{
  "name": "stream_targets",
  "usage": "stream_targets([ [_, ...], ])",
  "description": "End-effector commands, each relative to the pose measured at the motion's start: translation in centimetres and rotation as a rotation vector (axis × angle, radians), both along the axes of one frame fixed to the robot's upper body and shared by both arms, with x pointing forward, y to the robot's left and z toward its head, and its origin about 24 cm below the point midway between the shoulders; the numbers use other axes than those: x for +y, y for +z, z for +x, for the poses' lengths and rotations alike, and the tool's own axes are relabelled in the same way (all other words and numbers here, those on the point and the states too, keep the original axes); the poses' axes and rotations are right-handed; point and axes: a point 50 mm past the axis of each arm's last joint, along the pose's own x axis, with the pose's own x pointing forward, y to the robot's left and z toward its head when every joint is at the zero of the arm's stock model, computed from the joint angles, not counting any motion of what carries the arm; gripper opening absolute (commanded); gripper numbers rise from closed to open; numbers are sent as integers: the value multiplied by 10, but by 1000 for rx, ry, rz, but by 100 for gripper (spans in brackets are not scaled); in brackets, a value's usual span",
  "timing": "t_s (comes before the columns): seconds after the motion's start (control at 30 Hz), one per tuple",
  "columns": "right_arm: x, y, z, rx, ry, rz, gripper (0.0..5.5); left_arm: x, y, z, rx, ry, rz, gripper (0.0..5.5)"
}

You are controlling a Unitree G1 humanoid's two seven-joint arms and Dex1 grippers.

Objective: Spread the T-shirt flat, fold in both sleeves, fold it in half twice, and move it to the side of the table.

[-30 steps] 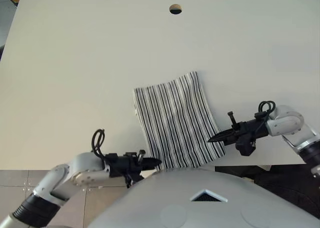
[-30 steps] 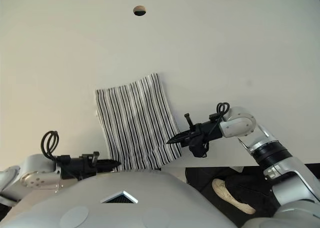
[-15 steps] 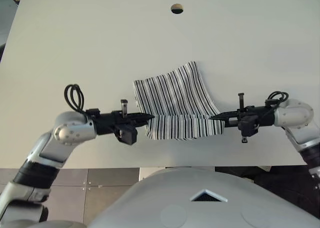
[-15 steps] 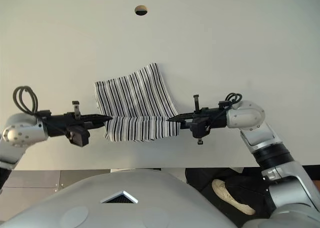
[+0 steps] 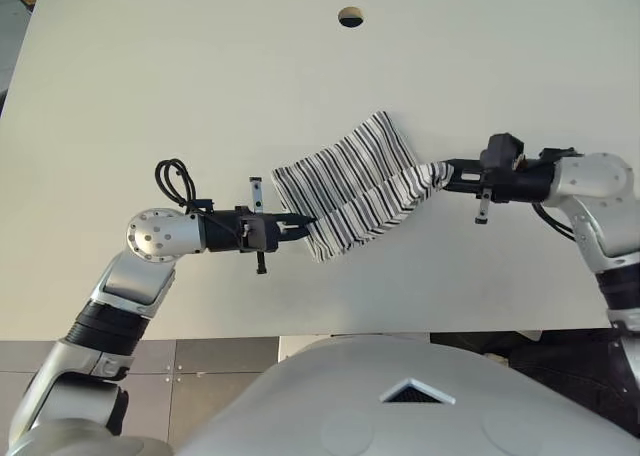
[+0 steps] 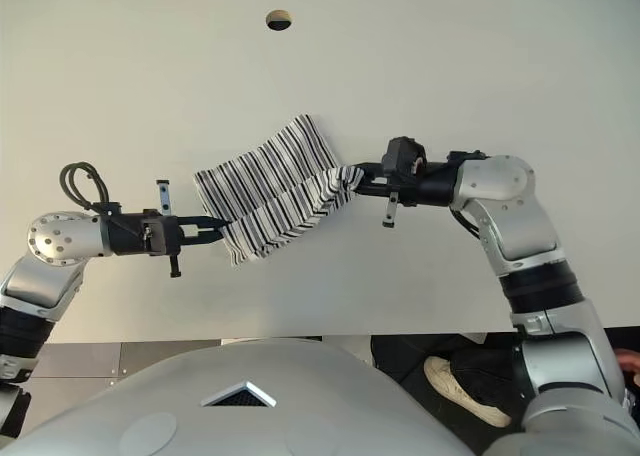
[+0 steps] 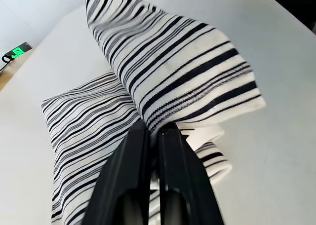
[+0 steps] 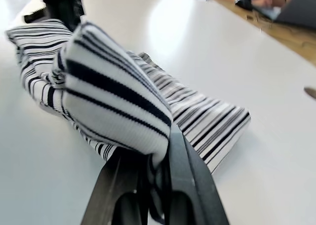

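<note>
The black-and-white striped T-shirt (image 5: 350, 181) lies folded in the middle of the white table (image 5: 200, 96), its near edge lifted and doubled back over the rest. My left gripper (image 5: 308, 222) is shut on the shirt's near left corner (image 7: 163, 121). On the other side my right gripper (image 5: 442, 175) is shut on the near right corner (image 8: 148, 141), held higher and farther back than the left. The cloth between the two corners sags toward the table. The far edge of the shirt rests flat.
A round cable hole (image 5: 350, 17) sits near the table's far edge. The table's front edge (image 5: 300, 336) runs just below the arms. Bare tabletop lies to the left, right and beyond the shirt.
Both grippers have risen from the table's front edge and carried the shirt's near edge up and away, folding it over the far half. The right one has travelled about as far as the left.
</note>
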Motion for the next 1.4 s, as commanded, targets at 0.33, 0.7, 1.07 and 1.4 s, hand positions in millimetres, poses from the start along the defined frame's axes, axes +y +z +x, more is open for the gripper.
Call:
stream_targets([
  [0.33,20,-8,53,164,-88,-103,16,15,-10,8,165,257,-139,10],
  [0.7,57,-4,81,178,-46,-86,16,20,-25,-4,183,380,-151,10],
  [1.07,80,-18,99,201,-96,-128,16,38,-42,-3,232,610,-175,10],
  [1.4,84,-16,114,233,-237,-84,181,41,-57,9,333,830,-334,150],
])
